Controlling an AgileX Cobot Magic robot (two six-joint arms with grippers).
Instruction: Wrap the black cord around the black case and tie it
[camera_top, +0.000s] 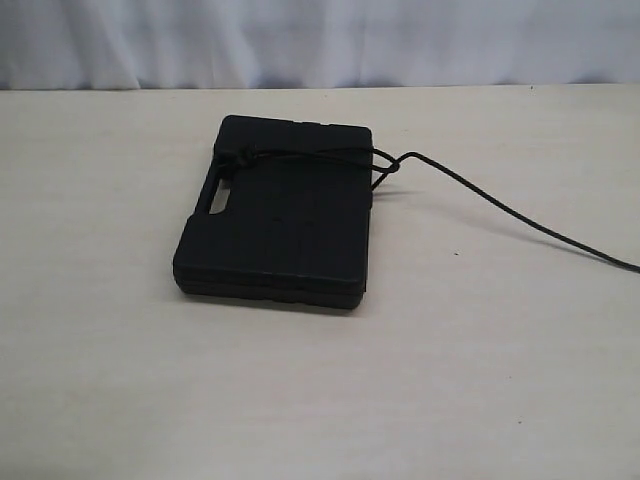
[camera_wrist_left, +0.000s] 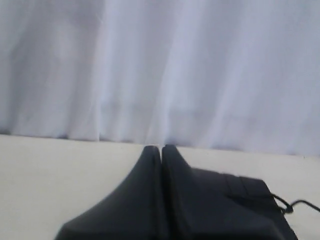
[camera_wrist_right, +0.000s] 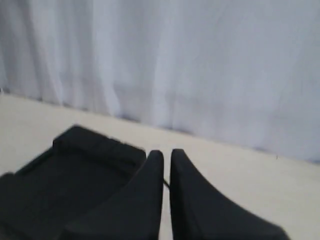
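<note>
Left wrist: case (camera_wrist_left: 245, 195) beyond end effector (camera_wrist_left: 161, 148)

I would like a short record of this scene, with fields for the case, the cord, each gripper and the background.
case: lies flat on the table; handle slot toward the left of the exterior view
cord: crosses the far part of the case; knot near the handle slot; loop at the right edge; tail leaves the view on the right
left gripper: shut, holds nothing
right gripper: shut, holds nothing
background: white cloth
</note>
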